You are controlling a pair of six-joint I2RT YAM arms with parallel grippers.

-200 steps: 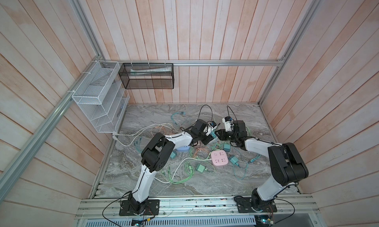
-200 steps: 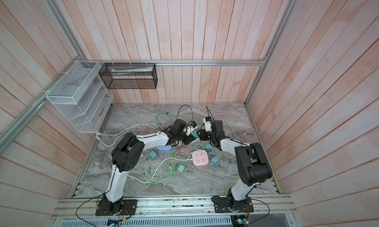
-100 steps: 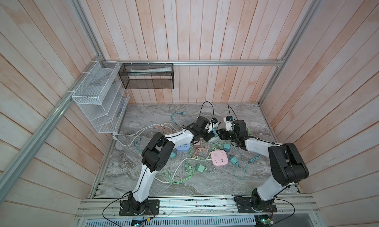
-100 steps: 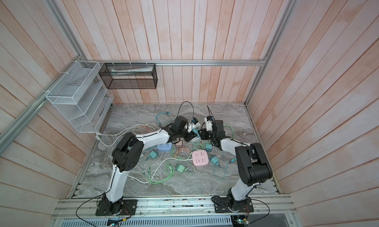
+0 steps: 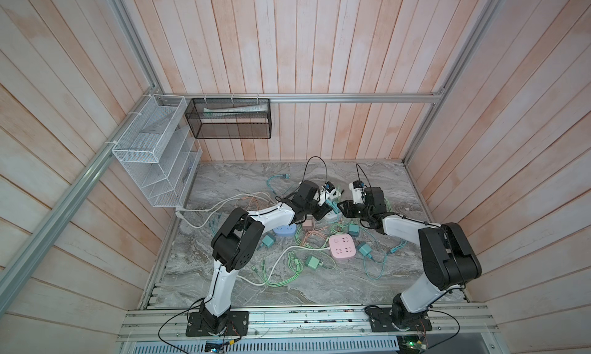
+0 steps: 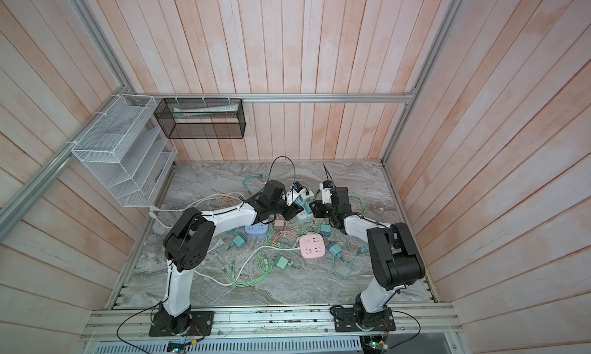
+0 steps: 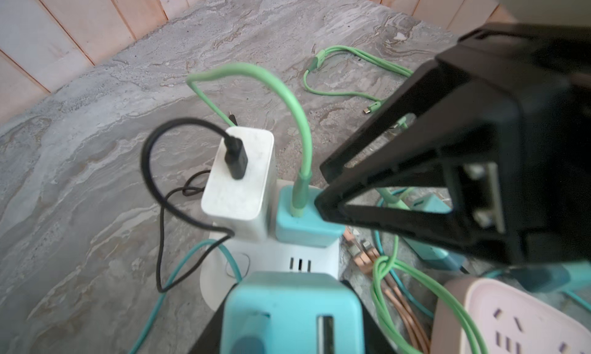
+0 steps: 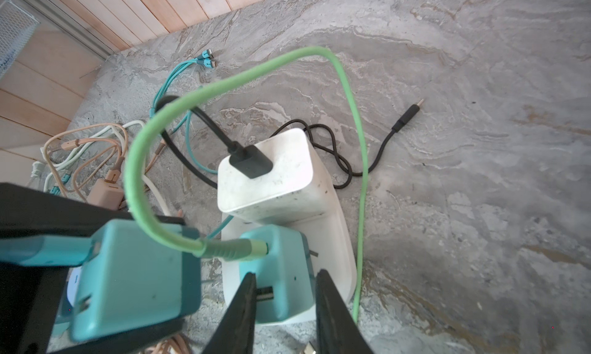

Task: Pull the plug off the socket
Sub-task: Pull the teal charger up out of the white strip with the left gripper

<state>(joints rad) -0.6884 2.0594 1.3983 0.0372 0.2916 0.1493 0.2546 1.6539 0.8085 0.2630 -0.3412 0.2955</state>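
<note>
**A:** Where do we find the plug?

**B:** We see the small teal square charger plug (image 8: 287,266) seated upright in the white plastic socket strip (image 8: 339,240). The strip lies on the grey marble-patterned table (image 8: 447,144), toward the back, between the two arms in both top views. A light green cable (image 8: 230,250) loops up out of the plug.

**A:** And our right end effector?

**B:** The right end effector (image 8: 284,311) straddles that plug. Its black fingers (image 8: 243,307) are only narrowly parted and sit against two opposite sides, so we read it as gripping the plug.

**A:** What about the left one?

**B:** Our left end effector (image 7: 292,317) is clamped round a second teal cube charger (image 8: 134,272). We see that one held beside the strip and apart from it, with a teal cable (image 8: 38,250) running from it.

**A:** Is anything else in the strip?

**B:** A tall white block adapter (image 8: 271,192) stands just beside the teal plug, with a black USB connector (image 8: 252,164) pushed into it.
</note>
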